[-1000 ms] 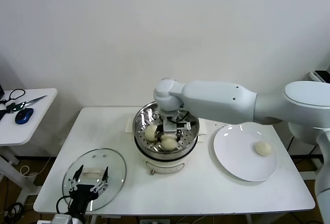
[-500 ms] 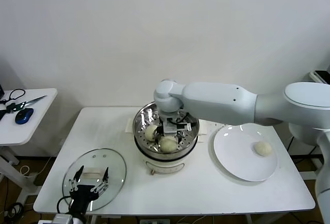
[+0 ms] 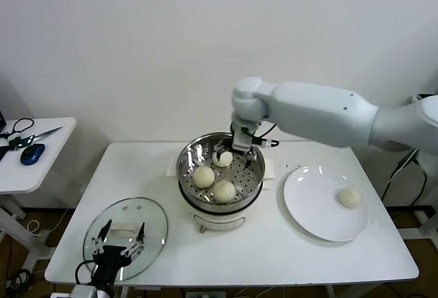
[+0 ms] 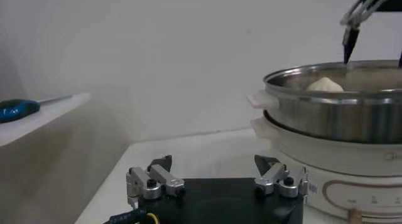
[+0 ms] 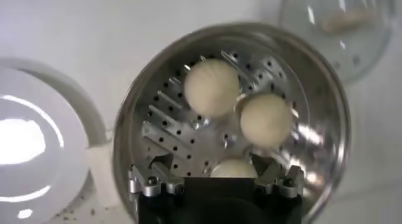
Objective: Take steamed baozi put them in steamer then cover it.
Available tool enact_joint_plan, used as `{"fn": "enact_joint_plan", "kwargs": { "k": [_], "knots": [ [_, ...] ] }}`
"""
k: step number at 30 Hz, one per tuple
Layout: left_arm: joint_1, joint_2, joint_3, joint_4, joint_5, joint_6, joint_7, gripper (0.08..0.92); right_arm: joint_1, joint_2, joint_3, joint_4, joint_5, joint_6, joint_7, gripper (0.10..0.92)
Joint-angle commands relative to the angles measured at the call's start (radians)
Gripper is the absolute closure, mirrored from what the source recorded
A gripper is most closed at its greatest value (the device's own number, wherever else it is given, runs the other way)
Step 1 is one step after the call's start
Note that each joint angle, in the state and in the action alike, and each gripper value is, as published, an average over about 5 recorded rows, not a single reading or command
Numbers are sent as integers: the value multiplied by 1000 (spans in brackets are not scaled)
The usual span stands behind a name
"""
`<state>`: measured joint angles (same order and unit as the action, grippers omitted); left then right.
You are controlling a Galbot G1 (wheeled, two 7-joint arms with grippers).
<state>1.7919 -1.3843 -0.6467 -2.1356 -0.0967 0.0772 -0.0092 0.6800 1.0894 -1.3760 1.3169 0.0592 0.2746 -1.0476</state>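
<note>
Head view is showing you three steamed baozi [image 3: 204, 176] sitting inside the steamer [image 3: 254, 178] in the middle of the table [image 3: 274, 257]. One more bun [image 3: 350, 198] is lying on the white plate [image 3: 311, 209] just beside the steamer. Your right pincer [image 3: 242, 147] is hanging over the far rim of the steamer with its fingers wide apart, holding nothing. The cover [image 3: 157, 224] is lying flat at the table's near-left corner, and your left pincer [image 3: 120, 240] is waiting above it, open too.

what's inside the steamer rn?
Three steamed baozi sit on the perforated floor of the steamer, the far one just below the open right gripper. The floor beneath them is bare. No cover on it.
</note>
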Motion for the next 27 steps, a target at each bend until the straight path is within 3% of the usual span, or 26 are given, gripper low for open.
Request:
{"fn": "enact_joint_plan", "kwargs": {
  "k": [1,5,13,27],
  "knots": [
    [-34,1,-1,-4,0,11,-1,177,120,-314,-122,12,359,-505,136,203],
    [-29,-1,9,-6,13,9,-1,177,36,-437,-71,7,321,-548,52,203],
    [-38,-4,19,-7,27,17,-13,177,-334,-616,207,-36,86,-521,-26,203],
    [-20,-18,26,-6,46,18,-15,177,-727,-549,604,-295,-206,-329,-71,203]
  ]
}}
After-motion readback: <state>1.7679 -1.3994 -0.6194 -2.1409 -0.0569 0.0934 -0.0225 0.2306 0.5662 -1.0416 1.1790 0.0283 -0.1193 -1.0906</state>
